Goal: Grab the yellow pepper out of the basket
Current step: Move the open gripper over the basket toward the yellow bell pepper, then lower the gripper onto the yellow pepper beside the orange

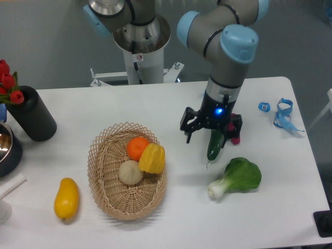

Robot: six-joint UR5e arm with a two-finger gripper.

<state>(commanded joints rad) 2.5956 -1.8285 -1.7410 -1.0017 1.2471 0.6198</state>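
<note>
1. On the white table [155, 104], left of centre, the basket [127, 174] holds three items: the yellow pepper [152, 158] against its right inner wall, a round orange fruit [137, 148] touching it at upper left, a pale round vegetable [130, 172] just below left.
2. Right of the basket, the gripper [210, 134] hangs empty, fingers spread wide, blue light lit on the wrist. It is apart from the basket and to its right.
3. Directly behind the gripper: a dark green cucumber [214, 147] and a purple eggplant [236, 136], both partly hidden by the fingers. Contact cannot be judged.
4. Bok choy [237, 177] lies below these, near the front right.
5. Far left: black cylinder [31, 115] with red tulips [7, 82]; a yellow mango-like fruit [66, 197] lies outside the basket.
6. Blue ribbon [284, 115] at the back right edge.
</note>
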